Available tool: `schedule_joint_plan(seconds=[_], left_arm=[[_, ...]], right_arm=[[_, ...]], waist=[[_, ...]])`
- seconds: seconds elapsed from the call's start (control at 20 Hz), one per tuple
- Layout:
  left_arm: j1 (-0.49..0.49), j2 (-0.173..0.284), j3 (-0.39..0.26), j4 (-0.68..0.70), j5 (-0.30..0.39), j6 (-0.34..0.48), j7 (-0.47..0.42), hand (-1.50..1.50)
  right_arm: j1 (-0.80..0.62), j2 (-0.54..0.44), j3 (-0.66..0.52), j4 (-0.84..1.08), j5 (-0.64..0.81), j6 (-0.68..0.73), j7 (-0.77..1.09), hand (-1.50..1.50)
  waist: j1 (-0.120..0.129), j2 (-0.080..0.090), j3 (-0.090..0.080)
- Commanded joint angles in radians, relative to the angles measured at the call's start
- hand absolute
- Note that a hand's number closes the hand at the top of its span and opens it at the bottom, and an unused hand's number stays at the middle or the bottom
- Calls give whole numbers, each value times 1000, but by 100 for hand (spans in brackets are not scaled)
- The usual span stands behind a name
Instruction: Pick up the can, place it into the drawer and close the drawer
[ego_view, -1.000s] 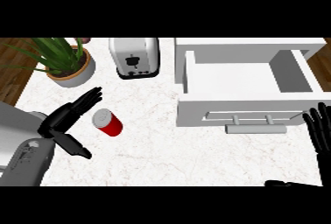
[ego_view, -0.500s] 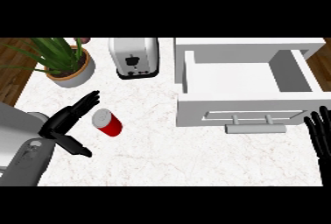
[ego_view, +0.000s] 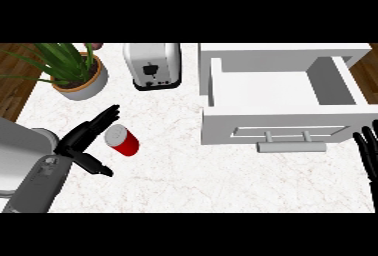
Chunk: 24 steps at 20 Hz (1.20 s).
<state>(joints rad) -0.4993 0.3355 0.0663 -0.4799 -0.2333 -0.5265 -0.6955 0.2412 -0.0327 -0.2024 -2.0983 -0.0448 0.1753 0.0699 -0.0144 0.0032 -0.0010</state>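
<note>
The left robot hand (ego_view: 85, 141), spread open on the worktop (ego_view: 184, 175), has the red can (ego_view: 122, 141) just beside its fingers, ungripped, so a careless closing could tip it away, while the open drawer (ego_view: 277, 132) lies far right, near the resting, open right robot hand (ego_view: 367, 155).

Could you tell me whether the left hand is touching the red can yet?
Cannot tell. In the head view the left hand is open beside the red can, its fingers reaching about to the can's top edge in the image; neither contact nor a gap shows plainly.
</note>
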Motion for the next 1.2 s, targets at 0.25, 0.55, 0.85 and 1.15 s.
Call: schedule_joint_plan(seconds=[0.25,0.55,0.85,1.15], left_arm=[[-75,-10,-4,153,-26,-40,-131,-150],[-137,-63,-5,165,-17,-19,-69,-150],[-161,-78,-3,248,-37,26,-113,-150],[-152,-76,-24,181,-37,-28,-118,-150]], right_arm=[[14,11,11,-4,15,11,-27,-150],[18,4,-15,-37,-23,18,7,-150],[18,4,-11,-27,-22,32,7,-150],[9,-13,-38,-32,-37,37,17,-150]], waist=[[-7,2,0],[-7,1,0],[-12,4,-1],[-1,0,0]])
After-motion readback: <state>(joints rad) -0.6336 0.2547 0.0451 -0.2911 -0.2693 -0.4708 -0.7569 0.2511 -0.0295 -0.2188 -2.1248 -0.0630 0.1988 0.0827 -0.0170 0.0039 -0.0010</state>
